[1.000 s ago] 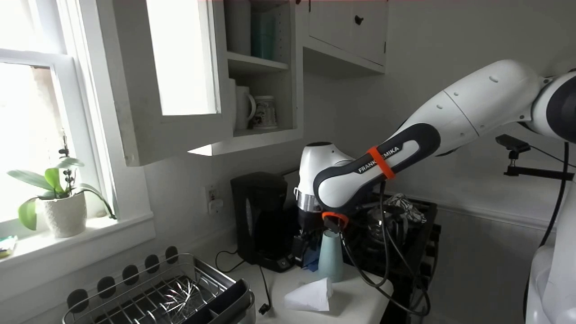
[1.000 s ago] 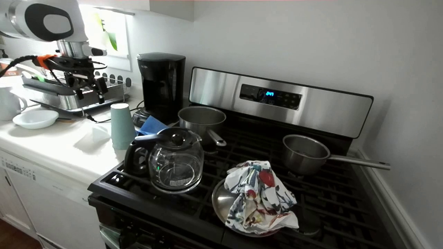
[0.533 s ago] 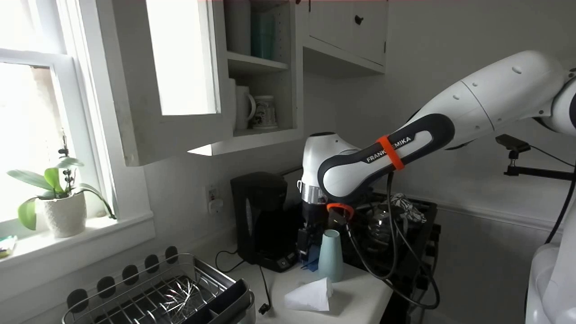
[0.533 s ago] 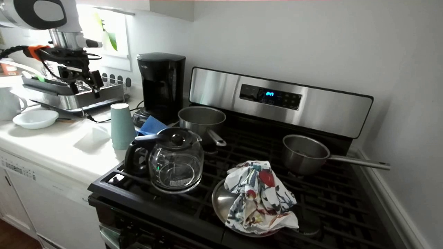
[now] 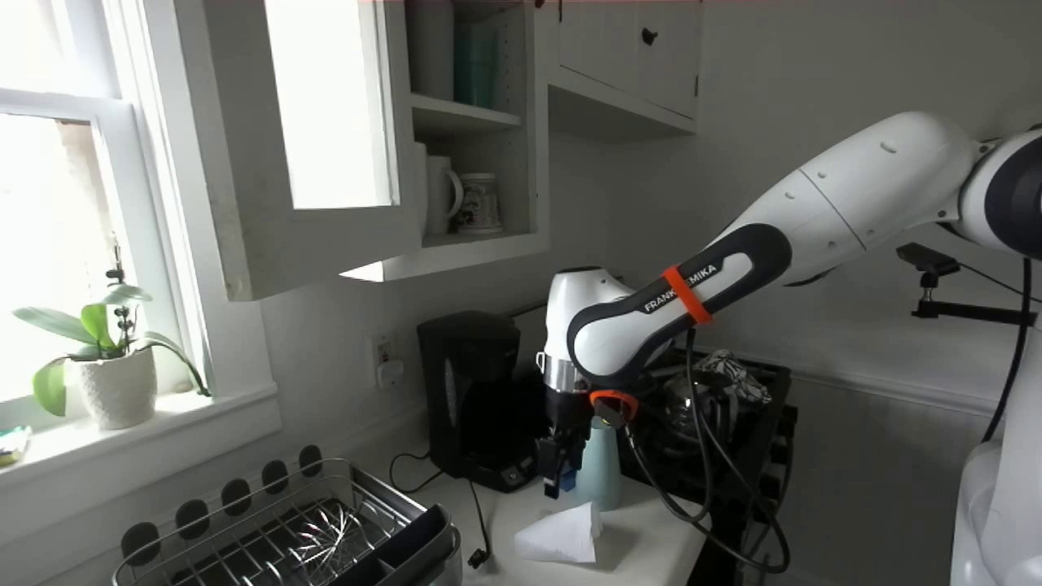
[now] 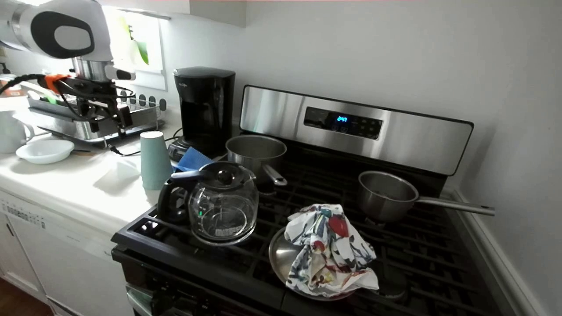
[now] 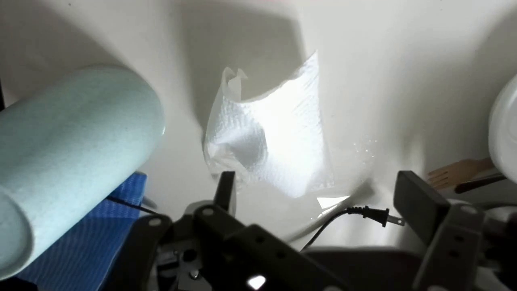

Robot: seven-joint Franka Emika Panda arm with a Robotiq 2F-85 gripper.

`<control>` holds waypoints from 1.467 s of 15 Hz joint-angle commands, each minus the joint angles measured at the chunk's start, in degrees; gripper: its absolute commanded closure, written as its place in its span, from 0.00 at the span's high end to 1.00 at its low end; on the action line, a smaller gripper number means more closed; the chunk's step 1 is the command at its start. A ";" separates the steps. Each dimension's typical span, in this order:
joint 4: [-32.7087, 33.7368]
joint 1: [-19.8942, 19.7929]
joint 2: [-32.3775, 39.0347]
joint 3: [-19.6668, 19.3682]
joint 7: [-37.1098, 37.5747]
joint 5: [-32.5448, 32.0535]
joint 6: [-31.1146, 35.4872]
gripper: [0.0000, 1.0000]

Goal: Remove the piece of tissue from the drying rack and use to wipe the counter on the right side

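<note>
Wall (image 5: 651, 203): pale grey, with an open white cupboard (image 5: 539, 171) above and a window (image 5: 49, 244) whose sill (image 5: 220, 419) bears a potted plant (image 5: 114, 387).
Counter (image 6: 74, 188): white and flat, reaching to the edge of the black stove (image 6: 316, 188).
Tissue (image 7: 288, 125): white and creased, out of the drying rack (image 6: 81, 130) and resting on the counter, near the pale blue cup (image 6: 156, 162); the wrist view shows a strip of counter between them.
Gripper (image 7: 319, 194): above the counter and near the tissue, its two fingers (image 7: 420, 202) spread wide apart.
Drying rack: low, with steel sides and thin wire bars, a shiny wire utensil (image 5: 324, 539) lying inside.
Cup: standing narrow end up, a blue cloth (image 6: 192, 160) just beside it.
Coffee maker (image 5: 464, 382): black, standing between the rack and the stove.
Plug (image 7: 377, 215): black, lying on the counter near the rack.
Bowl (image 6: 46, 156): white, with a wooden-coloured fork (image 7: 460, 172) lying by its edge.
Stove: glass coffee pot (image 6: 224, 208), two steel pots (image 6: 388, 204), and a floral cloth (image 6: 329, 254) draped over a pan (image 6: 281, 255).
</note>
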 commanded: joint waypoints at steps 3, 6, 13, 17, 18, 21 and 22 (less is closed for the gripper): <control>-1.27 0.15 6.22 0.01 -4.23 1.25 7.58 1.00; -1.81 -0.05 8.73 0.17 -4.90 0.46 9.98 1.00; -2.06 -0.42 11.06 0.63 -5.25 1.76 10.22 0.38; -1.70 -0.22 11.84 1.74 -7.06 4.08 9.49 0.09; -1.56 -0.18 12.04 2.06 -7.59 4.75 9.32 0.03; -1.16 -0.07 12.27 3.48 -10.10 8.22 8.92 0.00; -1.01 -0.01 12.01 4.18 -11.42 10.18 8.55 0.00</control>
